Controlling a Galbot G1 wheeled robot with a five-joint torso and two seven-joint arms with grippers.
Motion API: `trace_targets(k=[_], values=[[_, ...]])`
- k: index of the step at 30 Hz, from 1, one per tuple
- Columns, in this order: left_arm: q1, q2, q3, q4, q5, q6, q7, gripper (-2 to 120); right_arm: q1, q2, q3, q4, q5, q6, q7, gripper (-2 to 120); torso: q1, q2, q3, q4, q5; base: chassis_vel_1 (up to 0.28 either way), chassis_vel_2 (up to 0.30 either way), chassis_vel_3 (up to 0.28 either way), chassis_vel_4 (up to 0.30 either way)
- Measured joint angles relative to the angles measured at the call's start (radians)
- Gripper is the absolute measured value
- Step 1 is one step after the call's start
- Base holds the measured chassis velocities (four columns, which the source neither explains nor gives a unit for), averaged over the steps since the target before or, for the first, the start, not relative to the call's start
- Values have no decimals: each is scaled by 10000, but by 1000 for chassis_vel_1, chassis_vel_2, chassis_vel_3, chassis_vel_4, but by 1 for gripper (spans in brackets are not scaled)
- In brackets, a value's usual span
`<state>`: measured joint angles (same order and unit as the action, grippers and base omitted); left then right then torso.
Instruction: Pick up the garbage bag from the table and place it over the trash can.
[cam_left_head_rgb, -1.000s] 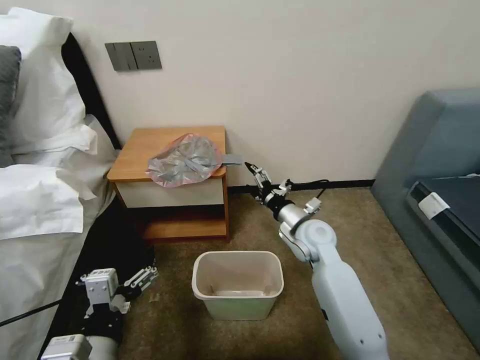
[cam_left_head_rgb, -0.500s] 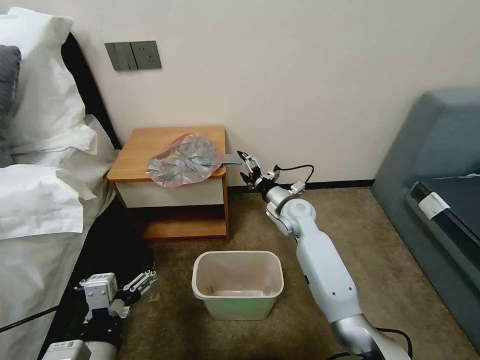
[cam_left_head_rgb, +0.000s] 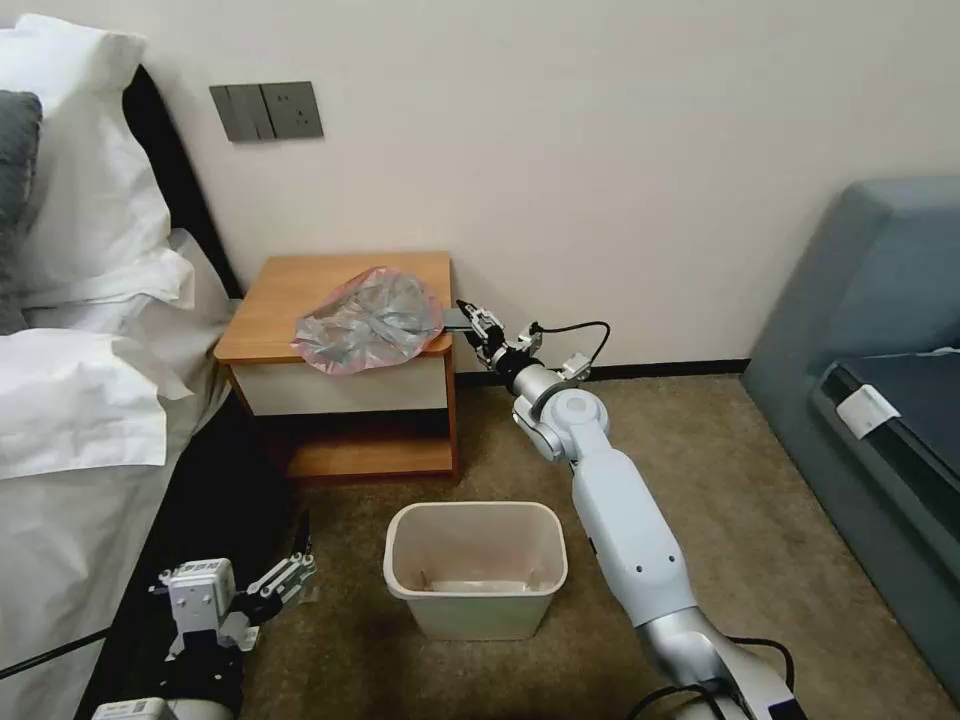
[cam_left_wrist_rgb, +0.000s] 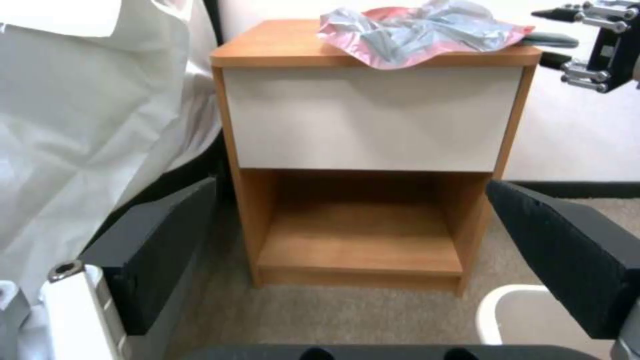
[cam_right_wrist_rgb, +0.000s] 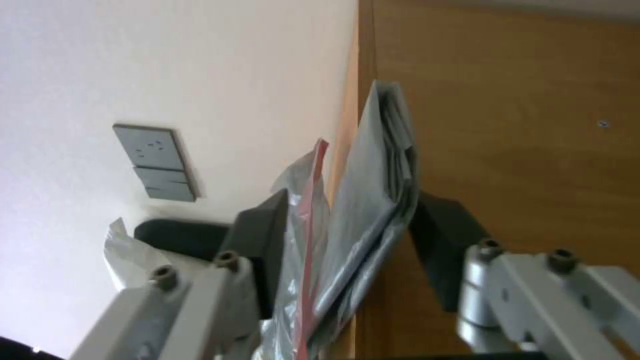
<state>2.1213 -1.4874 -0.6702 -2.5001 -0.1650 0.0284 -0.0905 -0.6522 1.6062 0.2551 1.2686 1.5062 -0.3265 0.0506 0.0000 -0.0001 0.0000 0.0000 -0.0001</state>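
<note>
The garbage bag (cam_left_head_rgb: 368, 322) lies crumpled, grey with a pinkish-red edge, on the right part of the table (cam_left_head_rgb: 290, 290), one flap sticking out past the right edge. My right gripper (cam_left_head_rgb: 470, 322) is at that edge, partly closed, and its pads (cam_right_wrist_rgb: 261, 245) are closing in on the bag's (cam_right_wrist_rgb: 373, 200) flap. The trash can (cam_left_head_rgb: 476, 593) stands upright on the carpet in front of the table. My left gripper (cam_left_head_rgb: 290, 575) hangs open low by the bed, facing the table (cam_left_wrist_rgb: 373, 117).
A bed with white sheets (cam_left_head_rgb: 80, 400) borders the table on the left. A grey sofa (cam_left_head_rgb: 880, 350) stands at the right. Wall switches (cam_left_head_rgb: 267, 110) sit above the table. Open carpet (cam_left_head_rgb: 700, 440) lies between the trash can and the sofa.
My right arm has stretched leftward, carrying the gripper from beside the table to the bag's protruding flap. The left gripper sank slightly. Bag and trash can stayed put.
</note>
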Motion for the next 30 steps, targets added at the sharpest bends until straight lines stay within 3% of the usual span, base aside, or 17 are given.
trace_targets(k=[12, 22, 30], values=[[-57, 38, 21, 0, 24, -38, 42, 100, -161, -6, 2, 271, -106, 44, 119, 0, -1, 0, 0, 0, 1, 0, 0, 0, 0], [-220, 91, 87, 0, 30, 35, 81, 100, -820, -241, -89, 1280, -110, 201, 582, 0, 0, 0, 0, 1, 1, 0, 0, 0, 0], [-431, 212, 182, 0, 10, 58, 171, 100, -2678, -866, -429, 3732, -87, 341, 1159, 0, 0, 0, -1, -1, 2, 0, 0, 0, 0]])
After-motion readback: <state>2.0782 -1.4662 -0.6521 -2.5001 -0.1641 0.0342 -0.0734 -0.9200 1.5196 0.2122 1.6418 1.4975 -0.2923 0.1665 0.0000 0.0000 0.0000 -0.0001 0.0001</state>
